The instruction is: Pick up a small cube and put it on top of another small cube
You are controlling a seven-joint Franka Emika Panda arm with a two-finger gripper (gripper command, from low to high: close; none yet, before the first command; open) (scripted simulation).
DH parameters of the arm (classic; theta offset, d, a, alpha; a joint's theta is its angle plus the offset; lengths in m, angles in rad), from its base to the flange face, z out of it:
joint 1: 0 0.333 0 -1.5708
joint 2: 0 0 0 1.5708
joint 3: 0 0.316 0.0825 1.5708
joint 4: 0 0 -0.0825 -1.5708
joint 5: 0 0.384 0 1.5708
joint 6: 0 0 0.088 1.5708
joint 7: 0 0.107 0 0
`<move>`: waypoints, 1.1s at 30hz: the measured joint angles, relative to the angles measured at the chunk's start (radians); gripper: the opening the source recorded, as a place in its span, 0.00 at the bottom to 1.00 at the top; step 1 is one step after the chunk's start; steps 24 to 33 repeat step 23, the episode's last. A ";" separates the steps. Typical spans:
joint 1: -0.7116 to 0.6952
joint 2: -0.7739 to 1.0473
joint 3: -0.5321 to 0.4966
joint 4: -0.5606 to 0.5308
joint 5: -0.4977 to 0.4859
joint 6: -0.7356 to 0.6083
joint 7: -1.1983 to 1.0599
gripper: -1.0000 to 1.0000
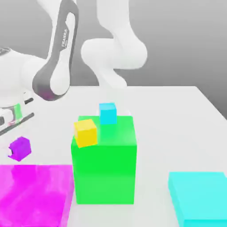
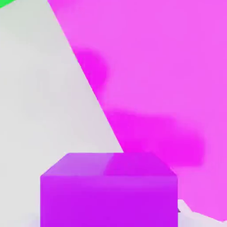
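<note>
**A:** At the near edge of the table [image 1: 177,115], what lies flat, and why does the purple cube [image 1: 20,148] hang above it?

**B:** A magenta slab [image 1: 35,195] sits low on the exterior view's left and a cyan slab [image 1: 199,199] on its right. The purple cube is off the surface, just over the magenta slab's far edge, because the gripper [image 1: 12,150] has its fingers clamped on it; the hand view shows the cube right under the camera, with its shadow falling on the slab below.

**A:** And beyond that?

**B:** The big green block [image 1: 104,164] stands mid-table, with a yellow cube [image 1: 85,132] on its near corner and a cyan cube [image 1: 107,113] at its back edge. I'd judge one of those is the landing spot, so the carried cube still has to be raised to clear the block's top.
</note>
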 joint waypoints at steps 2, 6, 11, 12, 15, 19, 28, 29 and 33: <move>0.000 0.030 0.023 0.073 0.017 -0.045 -0.092 0.00; -0.005 0.087 0.074 0.218 0.043 -0.135 -0.269 0.00; -0.018 0.153 0.141 0.399 0.066 -0.248 -0.482 0.00; -0.022 0.166 0.154 0.435 0.071 -0.270 -0.525 0.00; -0.032 0.209 0.189 0.531 0.086 -0.319 -0.640 0.00; -0.048 0.295 0.214 0.531 0.116 -0.236 -0.683 1.00; -0.048 0.295 0.214 0.531 0.116 -0.236 -0.683 1.00; -0.048 0.295 0.214 0.531 0.116 -0.236 -0.683 1.00; -0.048 0.295 0.214 0.531 0.116 -0.236 -0.683 1.00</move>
